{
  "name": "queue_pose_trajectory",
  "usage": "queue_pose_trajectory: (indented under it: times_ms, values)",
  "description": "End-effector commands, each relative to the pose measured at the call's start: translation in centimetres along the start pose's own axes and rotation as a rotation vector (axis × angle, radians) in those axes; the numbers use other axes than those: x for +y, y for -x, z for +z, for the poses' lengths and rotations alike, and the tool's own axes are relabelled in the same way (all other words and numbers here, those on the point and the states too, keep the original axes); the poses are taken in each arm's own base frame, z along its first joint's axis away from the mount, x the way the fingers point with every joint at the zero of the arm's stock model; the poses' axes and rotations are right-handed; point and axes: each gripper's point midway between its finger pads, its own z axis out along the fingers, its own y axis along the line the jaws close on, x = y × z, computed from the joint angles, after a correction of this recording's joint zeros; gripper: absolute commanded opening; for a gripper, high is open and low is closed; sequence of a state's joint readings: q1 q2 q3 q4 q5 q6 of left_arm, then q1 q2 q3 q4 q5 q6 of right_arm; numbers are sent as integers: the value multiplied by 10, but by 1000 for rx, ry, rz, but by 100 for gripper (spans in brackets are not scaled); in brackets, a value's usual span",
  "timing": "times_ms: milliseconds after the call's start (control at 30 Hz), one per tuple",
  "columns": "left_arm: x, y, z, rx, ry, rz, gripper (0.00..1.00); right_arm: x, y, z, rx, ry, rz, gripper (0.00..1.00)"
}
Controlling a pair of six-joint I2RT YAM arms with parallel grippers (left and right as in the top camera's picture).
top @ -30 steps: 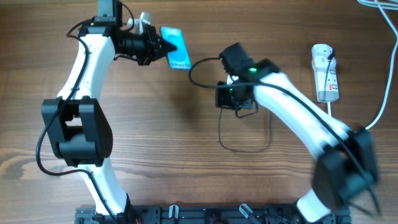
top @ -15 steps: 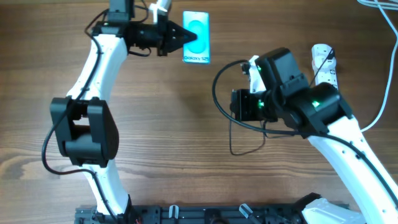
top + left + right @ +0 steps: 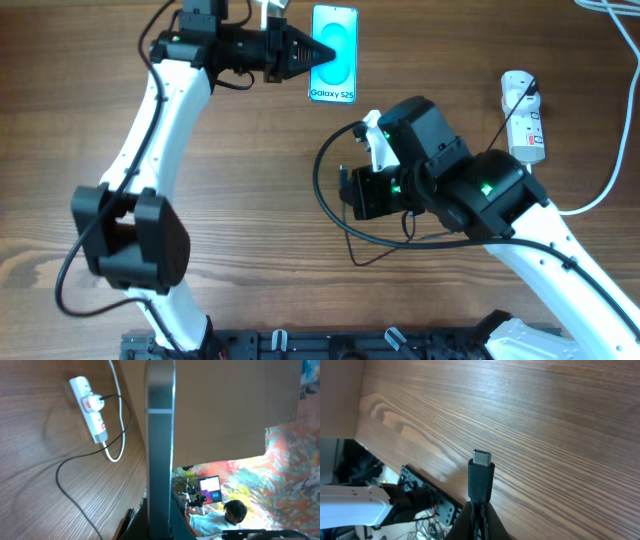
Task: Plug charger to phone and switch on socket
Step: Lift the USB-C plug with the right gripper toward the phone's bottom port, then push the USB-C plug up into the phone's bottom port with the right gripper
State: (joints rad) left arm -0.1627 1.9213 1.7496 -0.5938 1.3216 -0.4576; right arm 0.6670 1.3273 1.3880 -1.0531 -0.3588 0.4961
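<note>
The phone (image 3: 333, 52), cyan screen with white edge and small text at its bottom, is lifted at the far middle of the table. My left gripper (image 3: 316, 56) is shut on its left edge. In the left wrist view the phone (image 3: 160, 435) shows edge-on between my jaws. My right gripper (image 3: 347, 191) is shut on the charger's plug; its thin black cable (image 3: 322, 190) loops below it. In the right wrist view the plug (image 3: 481, 475) sticks out of my right gripper (image 3: 480, 512), above the bare wood. The white socket (image 3: 524, 115) lies at the far right.
The socket (image 3: 90, 407) has a red switch and a plug in it, with a thick white cord (image 3: 117, 380) and the black cable (image 3: 65, 485) running from it. A white cord (image 3: 615, 170) runs along the right table edge. A black rail (image 3: 340, 345) lines the front edge.
My left gripper has carried the phone to the right and farther back, turning it square. My right arm has swung round; its gripper with the plug is now higher and further left.
</note>
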Motion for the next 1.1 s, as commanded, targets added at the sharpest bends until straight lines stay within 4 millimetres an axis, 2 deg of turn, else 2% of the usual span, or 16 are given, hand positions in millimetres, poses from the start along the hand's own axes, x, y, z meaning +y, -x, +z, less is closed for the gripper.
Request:
queue_pose_trajectory:
  times_ms: [0,167,400,567,667,833,1067]
  values:
    - [-28,-1,-6,-7,-21,67,4,14,4,-11,-36,52,-10,4]
    - [-19,-3,0,-13,28,28,4,22,18,-20,-114,80,-37,5]
    - [-18,-11,20,12,55,39,4,13,35,-23,-200,16,-43,5]
    - [-24,-16,24,33,32,45,4,5,41,-24,-235,-30,-16,5]
    - [-34,-22,23,64,-24,77,4,-6,48,-26,-275,-87,40,5]
    - [-39,-26,22,78,-49,152,4,-5,54,-28,-305,-84,53,4]
    - [-48,-29,22,81,-63,235,4,-10,56,-11,-268,-98,102,5]
